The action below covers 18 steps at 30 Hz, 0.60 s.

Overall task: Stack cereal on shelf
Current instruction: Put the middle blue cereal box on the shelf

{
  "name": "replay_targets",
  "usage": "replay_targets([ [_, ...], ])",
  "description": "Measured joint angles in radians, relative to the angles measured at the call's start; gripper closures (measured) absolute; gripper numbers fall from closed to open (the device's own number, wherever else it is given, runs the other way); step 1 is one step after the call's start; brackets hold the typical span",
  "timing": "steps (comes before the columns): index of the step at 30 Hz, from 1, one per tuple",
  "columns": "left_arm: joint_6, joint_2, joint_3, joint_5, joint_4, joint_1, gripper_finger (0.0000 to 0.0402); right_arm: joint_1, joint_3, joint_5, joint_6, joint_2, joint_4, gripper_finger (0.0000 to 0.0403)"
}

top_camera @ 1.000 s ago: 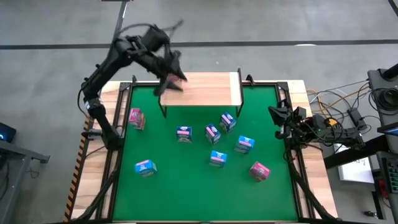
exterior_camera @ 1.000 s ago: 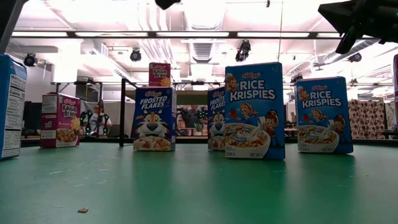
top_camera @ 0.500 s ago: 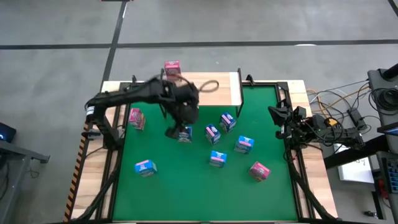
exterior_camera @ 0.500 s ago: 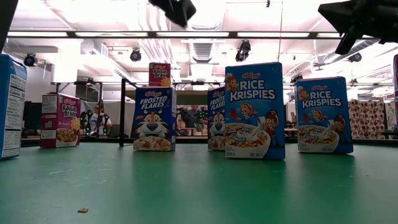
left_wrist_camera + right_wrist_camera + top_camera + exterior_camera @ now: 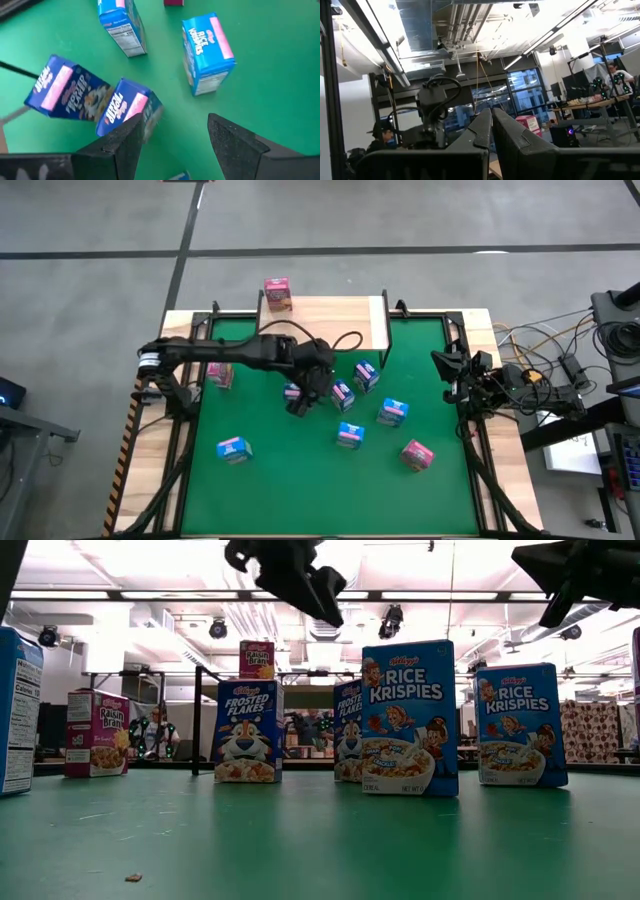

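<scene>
Counting one pink box (image 5: 277,293) of the cereal as done, standing at the far left corner of the shelf (image 5: 335,328); counting eight more waiting on the green mat (image 5: 290,495), i.e. approx one in nine shelved, nothing stacked yet; noting six blue and two pink among those eight, all loose and apart from the shelf, most clustered mid-mat.

Finding the left gripper (image 5: 300,402) hanging over the mat's middle, just beside a blue box (image 5: 292,391) and partly covering it; seeing its jaws half open in the left wrist view, w/ nothing between them, only bare mat and blue boxes ahead; judging this as a reach for the next pick, not a carry.

Finding the right gripper (image 5: 450,368) parked at the mat's right edge, well apart from the boxes; seeing its jaws pressed together and gripping nothing in the right wrist view.

Struggling w/ a few things: not telling from above whether the left gripper is touching that blue box or only hovering by it; not telling in the left wrist view which of the blue boxes is the target; getting only a dark shape at the top of the low view for the left arm; losing the shelf's legs and most of its top behind boxes in the low view; not reading box fronts from above.
</scene>
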Motion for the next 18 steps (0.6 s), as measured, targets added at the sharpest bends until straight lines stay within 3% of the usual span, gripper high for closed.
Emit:
replay_targets([
  [7, 0.015, 0.006, -0.041, 0.0, 0.178, 0.0, 0.0159, 0.0, 0.0, 0.0, -0.002, 0.0, 0.0, 0.0394],
  [12, 0.056, 0.019, -0.047, 0.002, 0.2, 0.002, 0.0118, 0.0, 0.0, 0.0, -0.003, 0.0, 0.0, 0.0394],
  [18, 0.103, 0.078, -0.047, -0.002, 0.224, 0.008, 0.0114, 0.0, 0.0, 0.0, -0.002, 0.0, 0.0, 0.0394],
])
